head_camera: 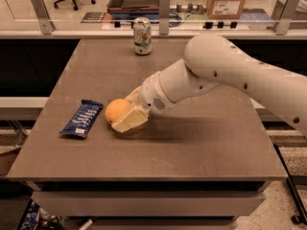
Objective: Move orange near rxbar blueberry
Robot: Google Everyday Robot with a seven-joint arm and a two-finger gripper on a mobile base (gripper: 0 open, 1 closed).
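Observation:
The orange (115, 109) is round and smooth and sits between the cream fingers of my gripper (123, 114), low over the brown table (192, 147). My gripper is shut on it, reaching in from the right on the white arm. The rxbar blueberry (82, 118) lies flat on the table in its dark blue wrapper, just left of the orange with a small gap between them.
A white-green drink can (142, 36) stands upright near the table's far edge. A glass railing with metal posts (164, 11) runs behind the table. The table's left edge lies close to the bar.

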